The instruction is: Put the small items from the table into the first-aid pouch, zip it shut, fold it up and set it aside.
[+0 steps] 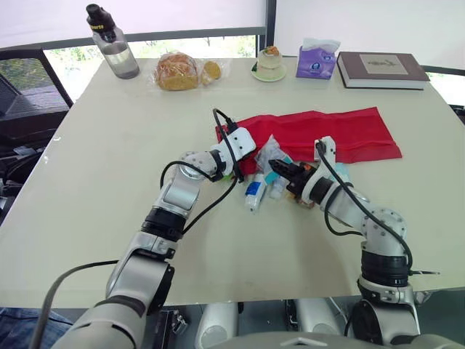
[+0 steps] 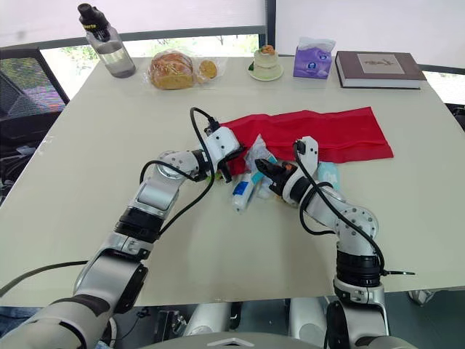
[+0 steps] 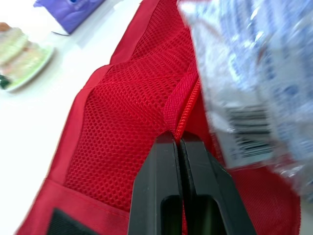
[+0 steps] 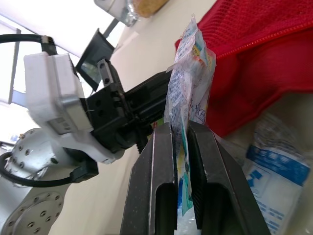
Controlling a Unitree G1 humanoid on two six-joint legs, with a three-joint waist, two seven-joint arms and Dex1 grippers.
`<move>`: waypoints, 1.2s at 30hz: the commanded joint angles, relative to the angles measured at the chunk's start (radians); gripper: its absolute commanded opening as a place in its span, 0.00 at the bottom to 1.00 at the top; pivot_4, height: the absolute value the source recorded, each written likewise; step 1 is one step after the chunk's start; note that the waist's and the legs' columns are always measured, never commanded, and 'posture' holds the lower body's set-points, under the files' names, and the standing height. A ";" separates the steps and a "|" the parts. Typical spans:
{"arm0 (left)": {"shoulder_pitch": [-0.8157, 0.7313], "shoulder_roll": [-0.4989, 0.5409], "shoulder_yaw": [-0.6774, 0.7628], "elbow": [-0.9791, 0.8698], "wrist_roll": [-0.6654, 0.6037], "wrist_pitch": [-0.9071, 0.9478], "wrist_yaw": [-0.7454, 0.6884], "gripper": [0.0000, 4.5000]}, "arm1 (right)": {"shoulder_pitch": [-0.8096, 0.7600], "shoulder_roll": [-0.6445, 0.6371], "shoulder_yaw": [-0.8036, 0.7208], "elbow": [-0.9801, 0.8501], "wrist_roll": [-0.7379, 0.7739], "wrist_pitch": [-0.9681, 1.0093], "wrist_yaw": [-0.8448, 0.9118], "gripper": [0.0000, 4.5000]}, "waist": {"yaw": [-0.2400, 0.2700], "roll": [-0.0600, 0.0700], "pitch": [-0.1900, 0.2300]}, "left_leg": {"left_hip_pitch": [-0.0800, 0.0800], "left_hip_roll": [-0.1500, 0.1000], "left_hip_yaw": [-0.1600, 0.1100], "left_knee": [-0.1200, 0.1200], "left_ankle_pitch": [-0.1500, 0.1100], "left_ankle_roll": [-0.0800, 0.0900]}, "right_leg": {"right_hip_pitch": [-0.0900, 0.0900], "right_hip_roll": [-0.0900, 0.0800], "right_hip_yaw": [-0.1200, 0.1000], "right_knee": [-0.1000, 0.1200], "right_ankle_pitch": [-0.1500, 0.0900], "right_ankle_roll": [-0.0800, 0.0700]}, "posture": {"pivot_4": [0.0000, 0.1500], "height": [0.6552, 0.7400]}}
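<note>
One red pouch (image 1: pixel 327 134) lies flat on the table (image 1: pixel 109 145). The left gripper (image 3: pixel 177 139) is clenched on its near edge, it seems just at the zipper. The right gripper (image 4: pixel 179 129) pinches a clear packet (image 4: pixel 191 68) beside the pouch. Other small items (image 1: pixel 256 190) lie between the two grippers.

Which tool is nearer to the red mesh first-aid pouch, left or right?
Left. The left tool is shut on the zipper edge of the red mesh first-aid pouch; the right tool holds a clear plastic packet close beside the pouch.
</note>
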 commanded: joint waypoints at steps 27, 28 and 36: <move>0.006 -0.053 -0.012 -0.201 -0.039 0.157 -0.019 0.01 | -0.114 0.190 -0.101 0.228 0.074 -0.159 -0.129 0.00 | -0.004 0.000 0.000 | 0.000 0.000 0.000 0.000 0.000 0.000 | 0.000 0.000 0.000 0.000 0.000 0.000 | 1.00 1.00; 0.008 -0.054 -0.011 -0.206 -0.040 0.158 -0.017 0.01 | -0.117 0.193 -0.095 0.236 0.069 -0.160 -0.126 0.00 | -0.004 0.000 0.000 | 0.000 0.000 0.000 0.000 0.000 0.000 | 0.000 0.000 0.000 0.000 0.000 0.000 | 1.00 1.00; 0.023 -0.059 0.005 -0.236 -0.058 0.195 -0.010 0.01 | -0.146 0.217 -0.080 0.293 0.045 -0.189 -0.103 0.00 | -0.004 0.000 0.000 | 0.000 0.000 0.000 0.000 0.000 0.000 | 0.000 0.000 0.000 0.000 0.000 0.000 | 1.00 1.00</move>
